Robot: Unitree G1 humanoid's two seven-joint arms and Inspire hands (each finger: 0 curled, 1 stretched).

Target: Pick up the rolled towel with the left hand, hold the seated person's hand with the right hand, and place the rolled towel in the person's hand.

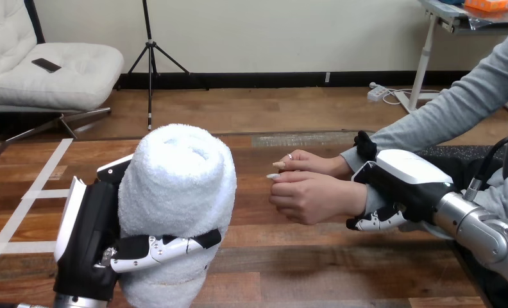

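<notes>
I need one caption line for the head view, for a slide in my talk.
Left hand grips the upright rolled towel; right hand curls its fingers round the person's wrist, above the table.

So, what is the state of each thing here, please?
Towel: rolled, upright, held.
Left hand: fingers curled round towel.
Right hand: fingers curled round person's wrist.
Person's near hand: fingers curled, empty, apart from towel.
</notes>
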